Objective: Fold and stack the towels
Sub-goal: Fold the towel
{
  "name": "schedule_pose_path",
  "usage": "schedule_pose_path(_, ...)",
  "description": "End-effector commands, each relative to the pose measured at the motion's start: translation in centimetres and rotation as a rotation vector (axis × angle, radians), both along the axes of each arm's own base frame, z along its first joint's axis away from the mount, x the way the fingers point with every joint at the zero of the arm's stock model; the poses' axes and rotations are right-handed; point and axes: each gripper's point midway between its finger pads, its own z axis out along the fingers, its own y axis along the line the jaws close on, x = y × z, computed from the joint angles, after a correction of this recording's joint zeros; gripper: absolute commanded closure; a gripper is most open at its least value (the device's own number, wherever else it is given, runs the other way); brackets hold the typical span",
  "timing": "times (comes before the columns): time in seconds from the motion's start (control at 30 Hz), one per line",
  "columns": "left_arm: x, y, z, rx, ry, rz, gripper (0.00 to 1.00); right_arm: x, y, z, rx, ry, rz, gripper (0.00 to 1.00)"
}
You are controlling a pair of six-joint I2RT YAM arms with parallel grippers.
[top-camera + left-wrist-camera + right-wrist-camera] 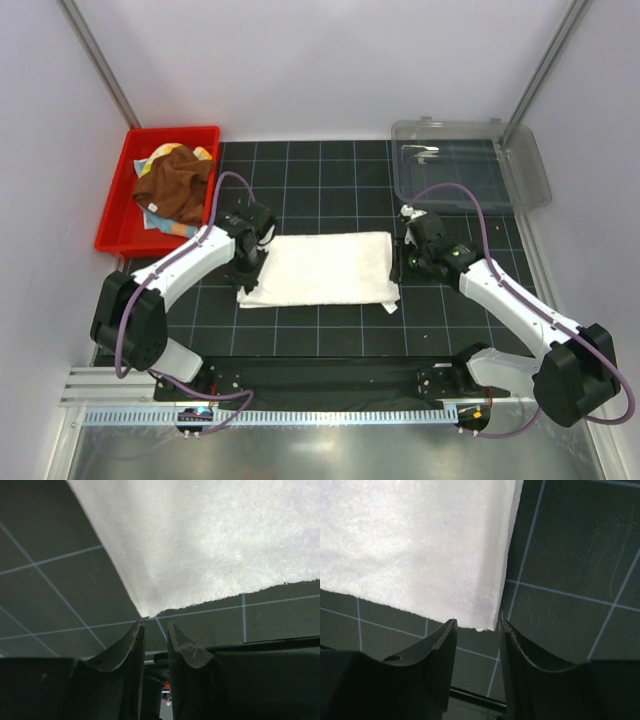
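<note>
Two claws sit at opposite ends of the white towel, which lies folded into a long flat rectangle on the black gridded mat between them. The left claw has its fingers parted by a narrow gap with nothing in it. A corner of the towel lies on the mat just ahead of its tips. The right claw stands the same way, parted and empty, with another corner just beyond its tips and a little toward its right finger.

One claw at each end makes sense for cloth this wide and soft, since lifting both ends together should keep the edges square, where a single grip would let the far side sag. With both low and aimed at corners, I judge the next fold has yet to be made. Whether they are about to take hold cannot be told.

Behind the left claw, off to its outer side, a red bin holds the other three towels. The rust-brown towel is heaped on top, with the yellow towel and the light blue towel poking out around it, all unfolded. Beyond the right claw stands a clear plastic container.

No brand, label or writing can be read, and the yellow towel's print is too small to make out
</note>
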Motion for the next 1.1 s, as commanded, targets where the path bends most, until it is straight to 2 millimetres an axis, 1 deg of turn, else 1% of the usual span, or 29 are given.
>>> schedule_pose_path(0.0, 1.4, 2.0, 3.0, 0.114, -0.099, 0.098, 0.72, -0.2, -0.7, 2.0, -0.008, 0.024, -0.105, 0.53)
schedule_pose_path(0.03, 1.8, 2.3, 3.5, 0.131, -0.127, 0.133, 0.68, -0.1, -0.7, 2.6, 0.000, 0.021, -0.122, 0.52)
schedule_pose_path(0.07, 2.2, 2.6, 4.0, 0.146, -0.155, 0.153, 0.67, -0.3, -0.9, 3.0, 0.004, 0.027, -0.146, 0.52)
schedule_pose_path(0.1, 2.9, 2.5, 4.9, 0.135, -0.195, 0.171, 0.67, 0.0, -0.3, 3.9, 0.052, 0.020, -0.167, 0.52)
schedule_pose_path(0.13, 3.1, 1.9, 5.3, 0.100, -0.212, 0.190, 0.67, 0.2, 0.3, 4.4, 0.084, 0.009, -0.162, 0.52)
schedule_pose_path(0.17, 4.1, 0.8, 5.7, 0.034, -0.253, 0.203, 0.66, 0.9, 0.8, 5.0, 0.120, -0.023, -0.170, 0.52)
schedule_pose_path(0.2, 4.0, -1.0, 6.3, -0.078, -0.259, 0.204, 0.65, 1.2, 1.0, 5.0, 0.137, -0.027, -0.188, 0.52)
schedule_pose_path(0.23, 4.5, -2.4, 6.5, -0.165, -0.278, 0.238, 0.62, 1.7, 2.0, 5.2, 0.179, -0.032, -0.173, 0.53)
schedule_pose_path(0.27, 5.7, -4.3, 6.9, -0.275, -0.325, 0.245, 0.62, 1.9, 2.3, 4.3, 0.178, -0.007, -0.172, 0.53)
schedule_pose_path(0.3, 4.4, -6.3, 6.3, -0.397, -0.273, 0.215, 0.61, 2.0, 2.7, 3.8, 0.188, 0.012, -0.178, 0.53)
schedule_pose_path(0.33, 4.4, -6.6, 5.7, -0.423, -0.273, 0.235, 0.60, 2.4, 3.2, 3.5, 0.204, 0.013, -0.167, 0.54)
schedule_pose_path(0.37, 4.9, -7.1, 5.5, -0.460, -0.294, 0.289, 0.60, 2.3, 3.3, 2.0, 0.191, 0.048, -0.165, 0.54)
schedule_pose_path(0.4, 4.3, -6.3, 3.9, -0.427, -0.275, 0.320, 0.60, 2.3, 3.3, 1.3, 0.183, 0.058, -0.172, 0.54)
schedule_pose_path(0.43, 4.3, -5.7, 3.0, -0.412, -0.263, 0.365, 0.60, 2.6, 3.2, 0.8, 0.179, 0.050, -0.181, 0.54)
schedule_pose_path(0.47, 4.3, -4.8, 2.2, -0.379, -0.267, 0.417, 0.60, 2.3, 2.9, -0.8, 0.155, 0.076, -0.187, 0.55)
schedule_pose_path(0.5, 4.0, -4.1, 1.3, -0.353, -0.257, 0.459, 0.61, 2.2, 2.7, -1.5, 0.146, 0.081, -0.193, 0.55)
schedule_pose_path(0.53, 3.6, -2.8, -0.2, -0.306, -0.255, 0.497, 0.62, 2.5, 2.5, -2.2, 0.132, 0.070, -0.198, 0.55)
schedule_pose_path(0.6, 3.5, -1.6, -1.3, -0.279, -0.262, 0.571, 0.60, 1.8, 2.0, -4.6, 0.095, 0.108, -0.205, 0.57)
schedule_pose_path(0.63, 3.1, -0.5, -2.3, -0.238, -0.261, 0.607, 0.59, 2.0, 1.9, -5.1, 0.089, 0.105, -0.208, 0.57)
schedule_pose_path(0.67, 3.0, -0.4, -2.7, -0.233, -0.259, 0.627, 0.59, 1.7, 1.6, -5.8, 0.078, 0.118, -0.208, 0.58)
schedule_pose_path(0.73, 3.0, -0.2, -3.1, -0.221, -0.262, 0.658, 0.59, 2.0, 1.0, -6.9, 0.028, 0.118, -0.222, 0.58)
schedule_pose_path(0.8, 3.4, -0.1, -2.8, -0.221, -0.277, 0.680, 0.59, 2.4, 0.9, -6.6, 0.010, 0.113, -0.214, 0.59)
schedule_pose_path(0.83, 3.4, 0.1, -2.3, -0.219, -0.284, 0.687, 0.59, 2.0, 0.5, -6.5, -0.013, 0.131, -0.215, 0.60)
schedule_pose_path(0.87, 4.2, -0.2, -1.1, -0.238, -0.307, 0.692, 0.58, 2.7, 0.5, -5.5, -0.019, 0.108, -0.212, 0.60)
schedule_pose_path(0.93, 4.5, -0.5, 0.7, -0.259, -0.323, 0.686, 0.55, 2.5, 0.4, -3.9, -0.022, 0.103, -0.208, 0.60)
schedule_pose_path(0.97, 5.5, -1.1, 2.8, -0.311, -0.363, 0.678, 0.55, 2.8, 1.2, -2.7, 0.016, 0.094, -0.186, 0.60)
schedule_pose_path(1.0, 5.9, -1.4, 3.6, -0.332, -0.381, 0.671, 0.53, 2.8, 1.7, -2.0, 0.043, 0.090, -0.168, 0.60)
schedule_pose_path(1.03, 6.3, -1.7, 4.3, -0.354, -0.393, 0.672, 0.53, 2.6, 2.9, -1.4, 0.097, 0.102, -0.132, 0.60)
schedule_pose_path(1.07, 6.7, -2.9, 5.2, -0.425, -0.393, 0.653, 0.53, 2.5, 4.1, -0.7, 0.144, 0.114, -0.095, 0.60)
